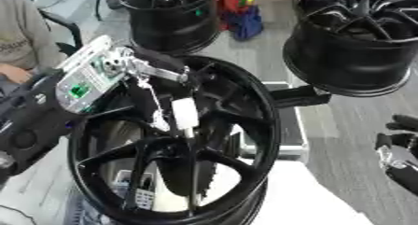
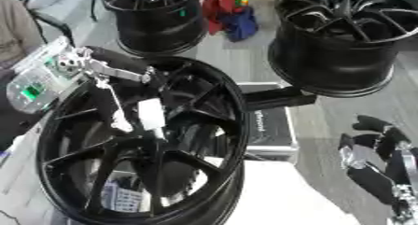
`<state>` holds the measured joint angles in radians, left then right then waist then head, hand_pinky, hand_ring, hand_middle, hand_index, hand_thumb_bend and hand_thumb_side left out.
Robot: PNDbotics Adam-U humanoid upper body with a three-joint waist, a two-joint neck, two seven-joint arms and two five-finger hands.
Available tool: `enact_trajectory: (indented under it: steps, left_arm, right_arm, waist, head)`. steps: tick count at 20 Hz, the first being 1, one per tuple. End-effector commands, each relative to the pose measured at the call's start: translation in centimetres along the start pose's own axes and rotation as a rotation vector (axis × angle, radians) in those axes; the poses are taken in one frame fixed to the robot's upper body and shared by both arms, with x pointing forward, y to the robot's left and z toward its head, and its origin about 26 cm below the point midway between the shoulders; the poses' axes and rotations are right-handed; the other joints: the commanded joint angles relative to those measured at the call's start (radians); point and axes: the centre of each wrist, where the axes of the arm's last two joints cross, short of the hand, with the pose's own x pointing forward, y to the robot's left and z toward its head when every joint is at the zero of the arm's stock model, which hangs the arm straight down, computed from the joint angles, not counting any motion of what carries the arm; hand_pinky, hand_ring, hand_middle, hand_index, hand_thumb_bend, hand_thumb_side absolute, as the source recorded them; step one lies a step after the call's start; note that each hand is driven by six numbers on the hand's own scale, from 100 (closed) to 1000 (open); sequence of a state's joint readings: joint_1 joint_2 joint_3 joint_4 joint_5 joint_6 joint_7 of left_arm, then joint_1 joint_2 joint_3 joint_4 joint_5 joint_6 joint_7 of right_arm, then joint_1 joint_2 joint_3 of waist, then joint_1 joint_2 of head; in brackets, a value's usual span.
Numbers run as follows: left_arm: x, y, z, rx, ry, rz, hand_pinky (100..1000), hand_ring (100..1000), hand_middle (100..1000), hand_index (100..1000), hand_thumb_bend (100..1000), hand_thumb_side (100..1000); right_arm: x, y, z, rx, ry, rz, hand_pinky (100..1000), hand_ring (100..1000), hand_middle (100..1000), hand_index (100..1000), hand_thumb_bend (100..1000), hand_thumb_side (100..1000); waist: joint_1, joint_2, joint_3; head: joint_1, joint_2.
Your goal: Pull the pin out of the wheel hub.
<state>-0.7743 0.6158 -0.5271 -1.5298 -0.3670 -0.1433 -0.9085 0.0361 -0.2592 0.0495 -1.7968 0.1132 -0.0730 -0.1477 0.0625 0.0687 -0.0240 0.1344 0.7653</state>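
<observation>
Reaching in from the near-left side, the left hand (image 1: 155,98) was over the black wheel hub (image 1: 245,102), which stood tilted at the near-left part of the white tabletop (image 1: 318,200). Its fingers (image 1: 147,102) pointed down toward the spokes, curled around a white, blocky pin (image 1: 184,113) that sat just above the hub centre, between the spokes. Whether the pin was still seated in the hub or already free could not be told. The forearm's exposed circuit board (image 1: 86,79) lay over the hub's left rim.

The right hand (image 2: 372,142) showed at the right edge, well apart from the hub, with fingers relaxed and holding nothing.

Two more black wheels (image 2: 155,18) (image 2: 343,42) stood beyond the hub, toward the far edge. A black case (image 2: 269,126) lay just behind the hub's right rim.
</observation>
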Motion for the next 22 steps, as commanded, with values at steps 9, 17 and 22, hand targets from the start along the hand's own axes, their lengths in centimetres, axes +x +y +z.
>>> enact_trajectory:
  steps: [9, 17, 22]
  left_arm:
    - [0.6, 0.4, 0.5, 0.0, -0.012, -0.025, 493, 463, 555, 701, 144, 100]
    - [1.1, 2.2, 2.4, 0.064, -0.031, -0.01, 455, 414, 512, 663, 100, 100]
    - [1.2, 4.1, 5.1, 0.133, -0.014, -0.013, 464, 419, 515, 667, 100, 100]
  right_arm:
    - [0.3, -0.5, -0.3, 0.002, -0.017, 0.01, 730, 600, 655, 771, 200, 100]
    - [0.2, -0.5, -0.3, -0.001, -0.014, 0.011, 730, 600, 654, 771, 204, 100]
    - [0.1, -0.6, -0.2, -0.002, -0.011, 0.014, 731, 600, 653, 771, 206, 100]
  waist:
    - [0.001, -0.011, 0.0]
    - [0.001, -0.013, 0.001]
    - [0.003, -0.016, 0.002]
  head:
    - [-0.003, 0.005]
    - [-0.005, 0.005]
    - [-0.006, 0.005]
